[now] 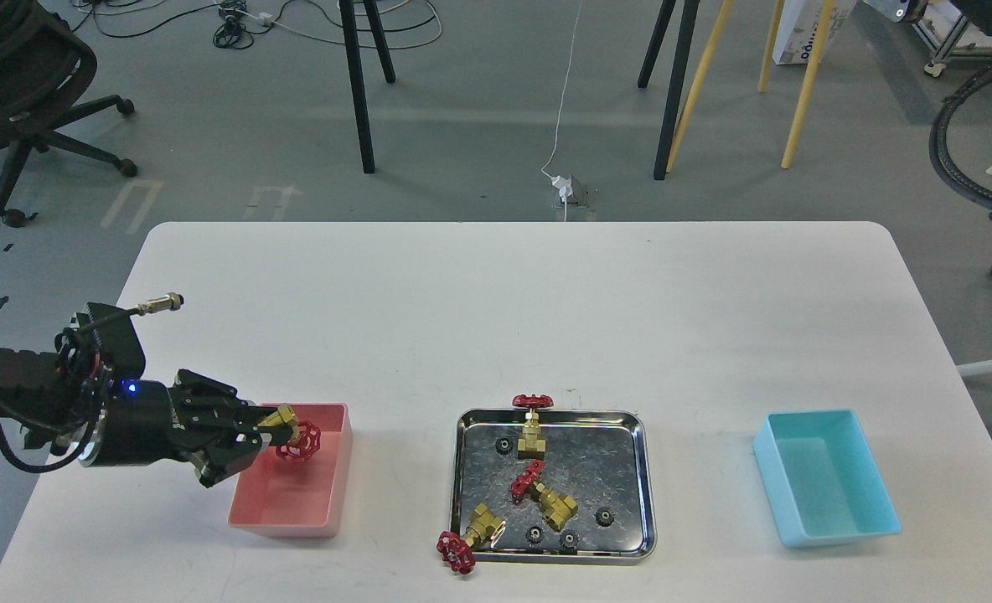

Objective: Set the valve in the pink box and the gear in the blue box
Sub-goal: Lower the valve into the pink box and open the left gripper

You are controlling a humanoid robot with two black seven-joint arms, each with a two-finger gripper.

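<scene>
Red-wheeled brass valve hangs tilted over the open salmon-pink box.

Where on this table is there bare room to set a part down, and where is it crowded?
Bare: the table beyond the boxes, and the strips between pink box, steel tray and blue box. Crowded: the tray, with valves and gears; one valve overhangs its near-left corner. The left hand occupies the pink box.

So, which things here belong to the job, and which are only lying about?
Job: brass valve with red handwheel held in left pincer; salmon-pink plastic box; small black gears; turquoise plastic box.
Lying about: shiny steel tray; black office chair; white floor cable.
</scene>
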